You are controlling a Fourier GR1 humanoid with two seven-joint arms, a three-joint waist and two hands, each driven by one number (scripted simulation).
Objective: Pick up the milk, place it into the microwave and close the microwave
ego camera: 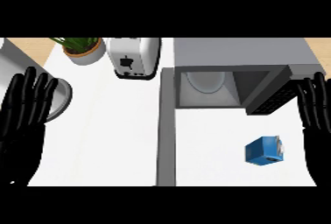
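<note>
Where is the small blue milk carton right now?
In the head view, the small blue milk carton sits on the white counter at lower right, in front of the open grey microwave and just left of the right hand.

- Toaster, up beyond the left hand's fingertips, is showing glossy metal.
- Counter is looking smooth, matt white.
- Milk carton is looking like smooth blue card.

No readable text; milk carton face shows only indistinct marking.
</note>
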